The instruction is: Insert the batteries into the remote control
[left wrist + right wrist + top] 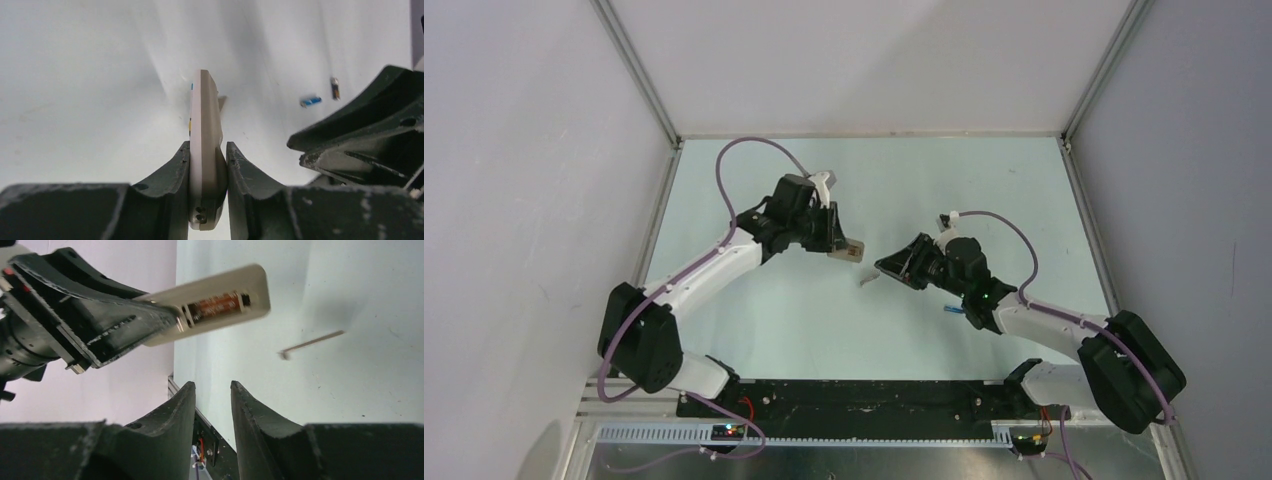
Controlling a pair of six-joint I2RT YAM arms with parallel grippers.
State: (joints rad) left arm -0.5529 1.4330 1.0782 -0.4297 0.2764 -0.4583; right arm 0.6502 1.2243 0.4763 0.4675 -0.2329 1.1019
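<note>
My left gripper (837, 240) is shut on the remote control (850, 250) and holds it above the table. In the left wrist view the remote (204, 115) stands edge-on between the fingers (175, 170). In the right wrist view its tan back (250, 282) faces me, with a brownish cylinder (215, 306) lying in the recessed slot. My right gripper (891, 266) is open and empty (210, 386), just right of the remote. The blue battery (310, 101) and the dark battery (335, 88) lie on the table; the blue one (951, 310) is under my right arm.
A thin flat tan piece (869, 281) is in mid-air near the tip of the right gripper; it shows edge-on in the right wrist view (312, 343). White walls and metal frame rails (659, 215) enclose the table on three sides.
</note>
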